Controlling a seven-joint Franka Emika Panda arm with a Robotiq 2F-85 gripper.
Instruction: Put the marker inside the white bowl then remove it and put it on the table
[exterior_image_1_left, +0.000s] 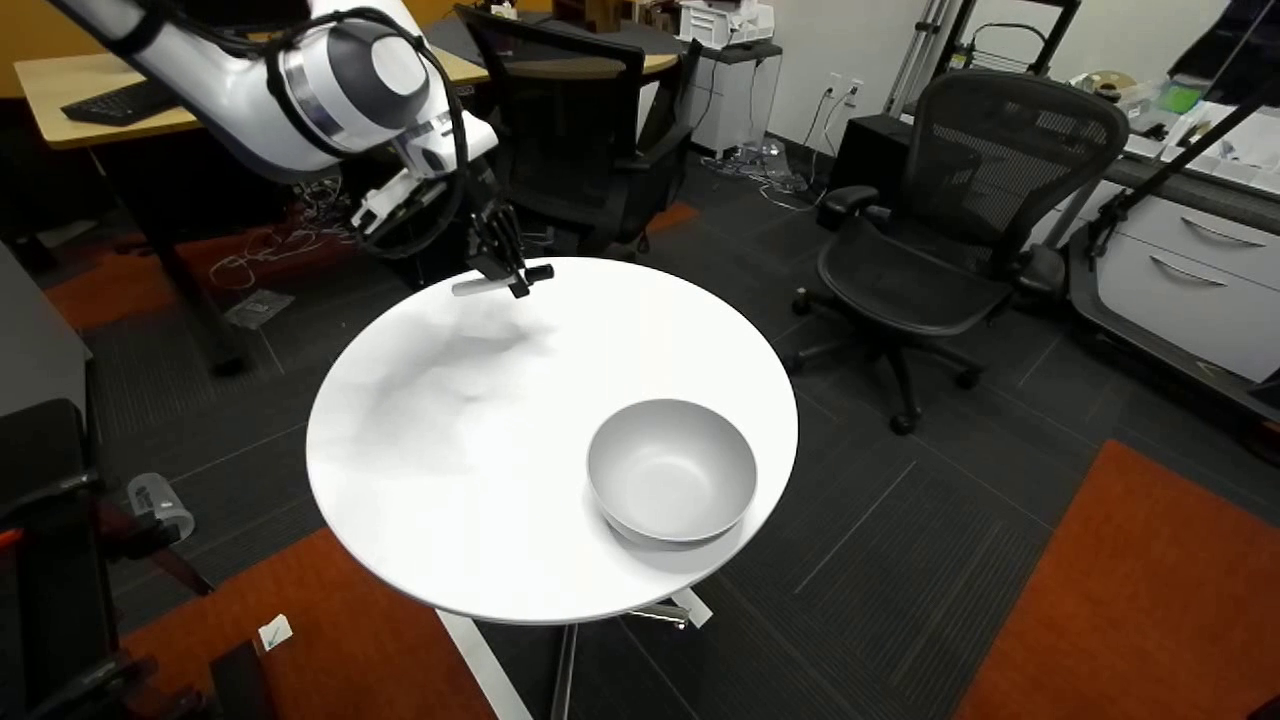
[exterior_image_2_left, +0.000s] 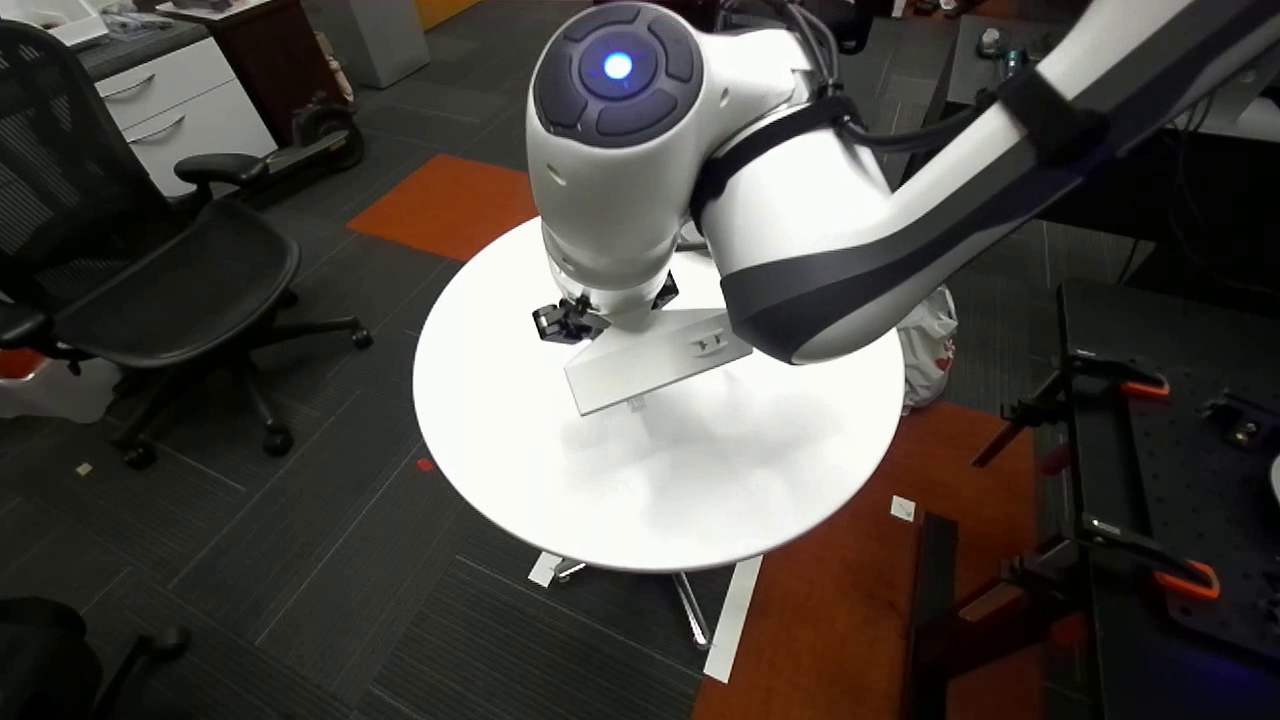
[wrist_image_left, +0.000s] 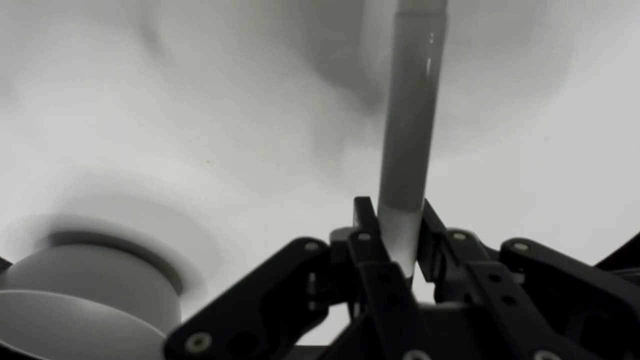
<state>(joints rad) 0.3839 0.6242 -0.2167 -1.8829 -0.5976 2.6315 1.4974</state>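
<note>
The marker (exterior_image_1_left: 482, 286), with a pale barrel and black cap end, is held in my gripper (exterior_image_1_left: 516, 280), which is shut around it. The marker lies roughly level above the far edge of the white round table (exterior_image_1_left: 450, 500). In the wrist view the marker (wrist_image_left: 411, 110) sits between both fingers (wrist_image_left: 397, 217) and points away from them; its cap end is mostly hidden by the gripper. The white bowl (exterior_image_1_left: 672, 475) stands on the table's near right, well apart from the gripper. It shows at the lower left in the wrist view (wrist_image_left: 90, 280). The arm mostly hides it in an exterior view.
A black mesh office chair (exterior_image_1_left: 960, 200) stands beside the table, another chair (exterior_image_1_left: 560, 120) behind it. A wooden desk (exterior_image_1_left: 60, 90) stands behind the arm. A black workbench (exterior_image_2_left: 1180, 450) with orange-tipped clamps stands near the table.
</note>
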